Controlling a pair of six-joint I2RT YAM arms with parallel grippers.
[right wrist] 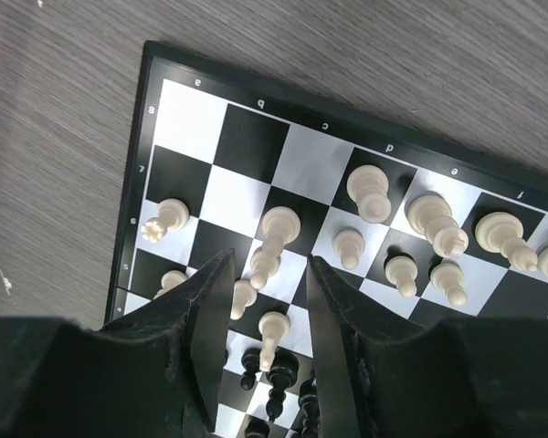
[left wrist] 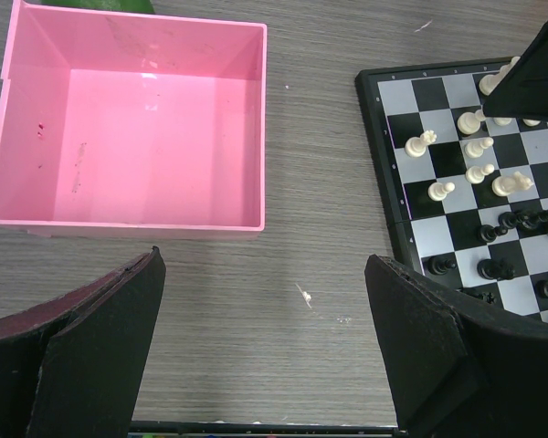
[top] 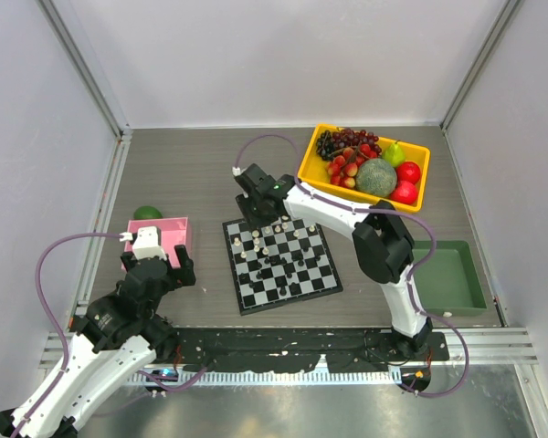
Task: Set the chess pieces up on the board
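Across the middle of a grey wood-grain tabletop (top: 192,173) lies the small flat square chessboard (top: 324,266) of black and white checks with a thin dark border, turned slightly askew. White panel walls (top: 283,55) with pale metal corner posts close in the table on three sides, and a ribbed metal rail runs along the edge nearest the arm bases.

Tiny white and black plastic chess pieces (right wrist: 370,190) stand in a loose cluster on the chessboard. The white ones are gathered toward its far half and the black ones toward its middle and near half. They form no ordered rows, and some look tilted.

Over the far left corner of the chessboard hangs the right gripper (right wrist: 269,274). Its black fingers are set a narrow gap apart. White pieces show in that gap, which looks wider than any of them, and no finger can be seen pressing on one.

Left of the chessboard sits a shallow pink plastic tray (left wrist: 260,128). A round green object (top: 147,213) lies just beyond it. The left gripper (left wrist: 265,356) is spread wide over bare tabletop just on the near side of the tray, holding nothing.

Beyond the chessboard's far right corner stands a yellow plastic bin (top: 310,151) filled with fruit. To the right of the chessboard rests a dark green plastic tray (top: 479,287).
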